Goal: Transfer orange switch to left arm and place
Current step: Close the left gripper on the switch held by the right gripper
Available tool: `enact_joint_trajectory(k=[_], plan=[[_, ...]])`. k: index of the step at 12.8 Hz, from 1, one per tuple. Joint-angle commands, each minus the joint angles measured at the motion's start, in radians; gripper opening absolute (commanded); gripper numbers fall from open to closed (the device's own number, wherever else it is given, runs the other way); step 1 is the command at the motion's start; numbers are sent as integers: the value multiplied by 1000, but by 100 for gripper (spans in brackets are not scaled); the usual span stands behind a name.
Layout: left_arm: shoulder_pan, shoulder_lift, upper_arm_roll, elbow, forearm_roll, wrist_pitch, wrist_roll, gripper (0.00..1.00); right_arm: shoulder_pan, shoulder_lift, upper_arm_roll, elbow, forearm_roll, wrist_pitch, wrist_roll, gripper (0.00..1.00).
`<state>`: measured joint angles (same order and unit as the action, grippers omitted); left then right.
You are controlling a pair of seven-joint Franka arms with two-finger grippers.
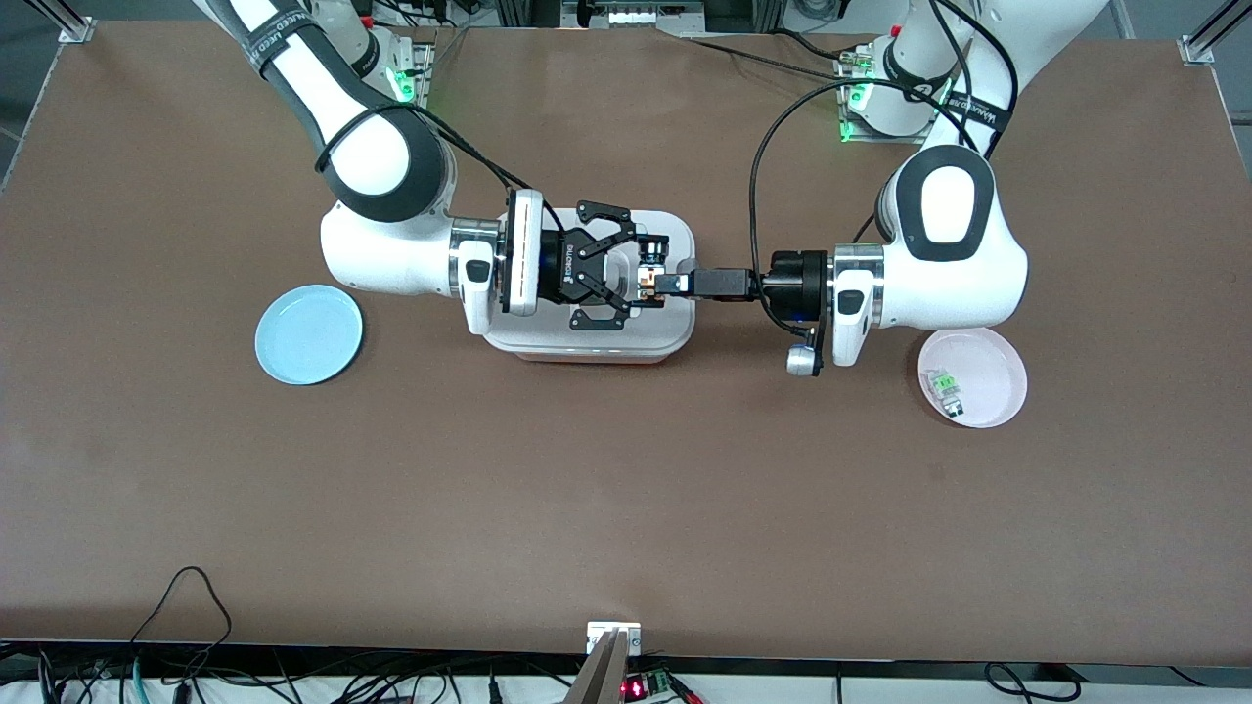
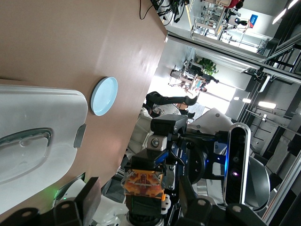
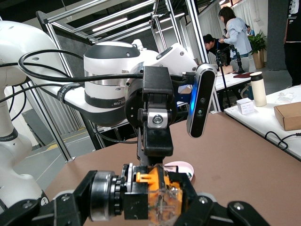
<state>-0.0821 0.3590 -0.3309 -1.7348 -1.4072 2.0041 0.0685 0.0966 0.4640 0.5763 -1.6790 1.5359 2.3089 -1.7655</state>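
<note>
The orange switch (image 1: 649,283) is up in the air over the white box (image 1: 587,344). My right gripper (image 1: 641,274) comes from the blue plate's end and is shut on the switch, one finger on each side, as the right wrist view (image 3: 162,195) shows. My left gripper (image 1: 675,284) faces it from the pink plate's end, its jaws open around the switch. In the left wrist view one of its fingers (image 2: 87,195) stands clear of the switch (image 2: 143,183). The box lid and handle show in the left wrist view (image 2: 42,117).
A blue plate (image 1: 309,334) lies toward the right arm's end and also shows in the left wrist view (image 2: 104,96). A pink plate (image 1: 972,376) at the left arm's end holds a clear-white component with green parts (image 1: 947,386). Cables run along the table's near edge.
</note>
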Motion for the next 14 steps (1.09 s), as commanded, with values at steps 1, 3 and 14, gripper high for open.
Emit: enact_joint_trajectory(k=[1,3,14], plan=[[2,-12,-7,-22,-38,15,30,61,5,15,10,24,15,18,-17,26],[-14,-12,-7,-22,-41,37,30,54,5,15,10,24,13,20,-17,26],[-18,-14,-7,-20,-39,48,25,3,5,15,10,24,15,18,-19,43]])
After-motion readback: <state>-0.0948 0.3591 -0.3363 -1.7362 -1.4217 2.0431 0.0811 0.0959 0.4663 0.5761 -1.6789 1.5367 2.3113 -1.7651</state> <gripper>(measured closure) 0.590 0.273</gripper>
